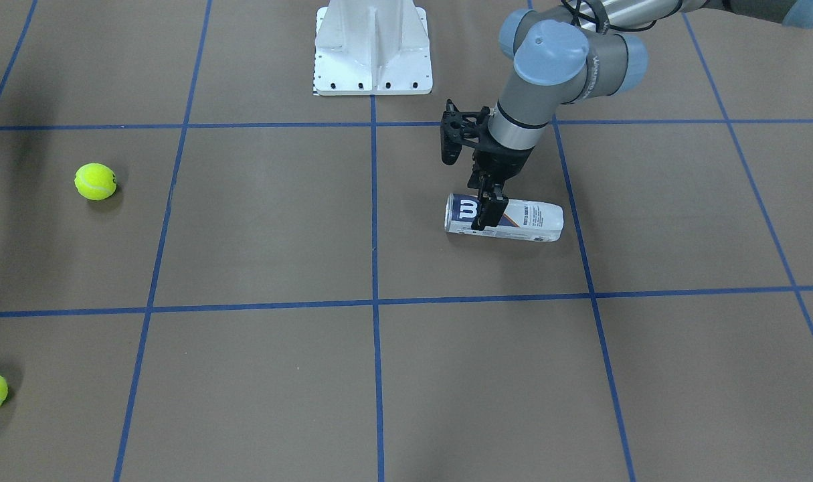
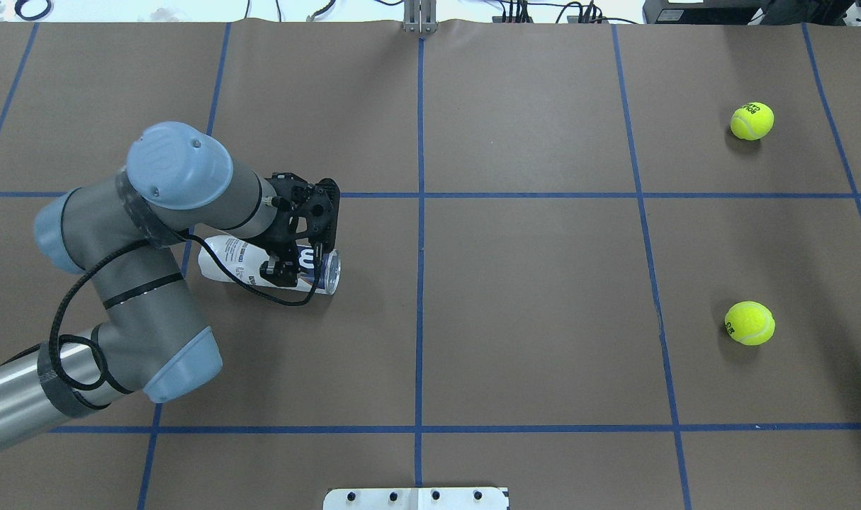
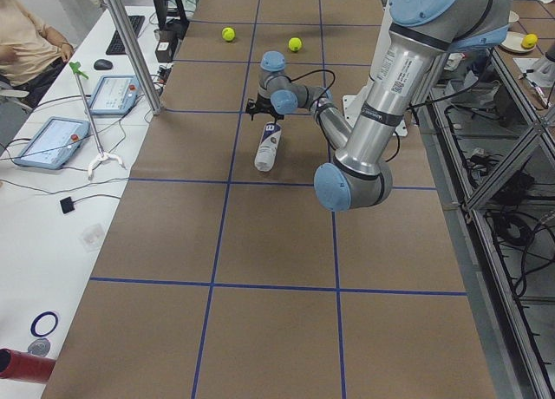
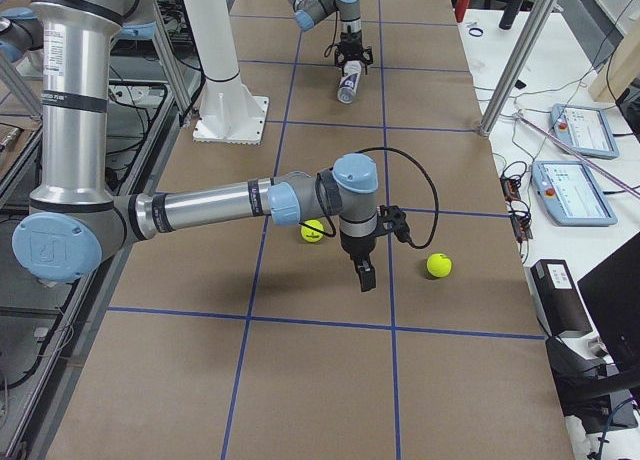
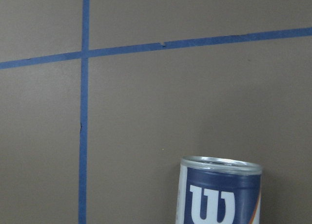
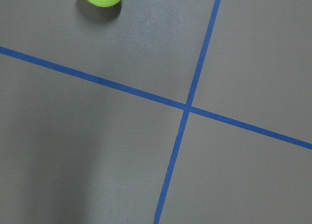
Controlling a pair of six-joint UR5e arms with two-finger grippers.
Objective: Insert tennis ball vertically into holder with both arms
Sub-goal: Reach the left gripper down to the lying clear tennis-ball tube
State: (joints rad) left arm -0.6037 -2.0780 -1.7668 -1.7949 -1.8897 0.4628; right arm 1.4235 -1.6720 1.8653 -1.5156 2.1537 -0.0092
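The holder lies on its side on the brown table, its metal rim and W label showing in the left wrist view. My left gripper is above the holder's rim end; I cannot tell whether the fingers press on it. One tennis ball and another tennis ball rest far off on the table's right half. My right gripper hangs above the table between these two balls, seen only in the exterior right view, so I cannot tell whether it is open or closed.
The white pedestal base stands at the table's robot-side edge. Blue tape lines grid the table. A side table with tablets and a seated person lies beyond the far edge.
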